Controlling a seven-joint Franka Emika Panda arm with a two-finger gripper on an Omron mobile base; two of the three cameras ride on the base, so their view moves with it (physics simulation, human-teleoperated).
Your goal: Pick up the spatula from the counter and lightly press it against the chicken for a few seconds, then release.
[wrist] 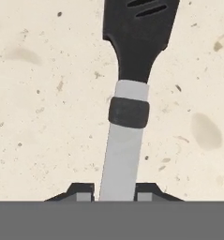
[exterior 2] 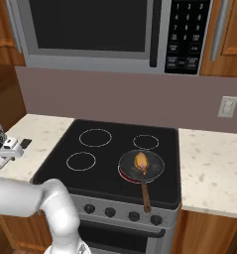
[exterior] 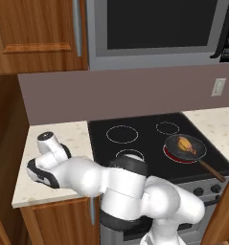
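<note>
Currently, the gripper (wrist: 115,192) is lowered over the left-hand counter (exterior: 73,134), beside the black cooktop (exterior: 144,122). In the hand view, the spatula (wrist: 130,112) lies flat on the speckled beige counter surface. Its grey handle runs up from between the two dark fingertips (wrist: 84,191), passes through a dark collar, and ends in a black slotted blade at the top of the view. The jaws stand narrow, closely bracketing the handle on both sides. Whether they are actually clamped on it cannot be determined. In the right base view, the spatula blade (exterior 2: 26,144) projects just beyond the hand toward the cooktop. The chicken (exterior: 185,143) sits in a dark frying pan (exterior: 171,143) on the front right burner, well apart from the spatula. The wooden pan handle points toward the stove front.
</note>
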